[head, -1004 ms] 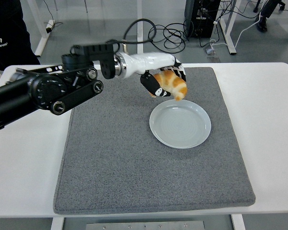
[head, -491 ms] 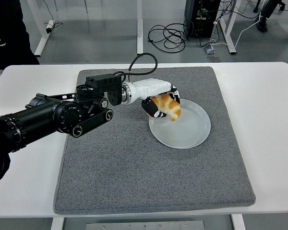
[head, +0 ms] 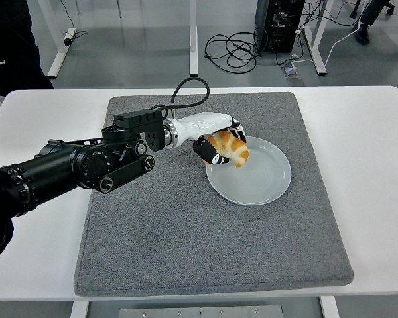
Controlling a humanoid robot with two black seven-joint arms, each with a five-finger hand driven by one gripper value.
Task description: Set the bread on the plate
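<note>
A golden-brown piece of bread (head: 230,149) is held in my left hand (head: 220,147), whose fingers are curled around it. The hand hovers over the left rim of a round pale grey plate (head: 265,182), which lies on a grey mat (head: 186,225). The bread's tip points down toward the plate; I cannot tell whether it touches. My left arm reaches in from the left edge, black with a white forearm shell. My right arm is out of view.
The mat covers the middle of a white table (head: 371,172). A person in dark clothing (head: 10,40) stands at the top left. Cables and table legs lie on the floor beyond the far edge.
My left hand has carried the bread almost straight down to just over the plate's left rim. In the last half second it barely moved.
</note>
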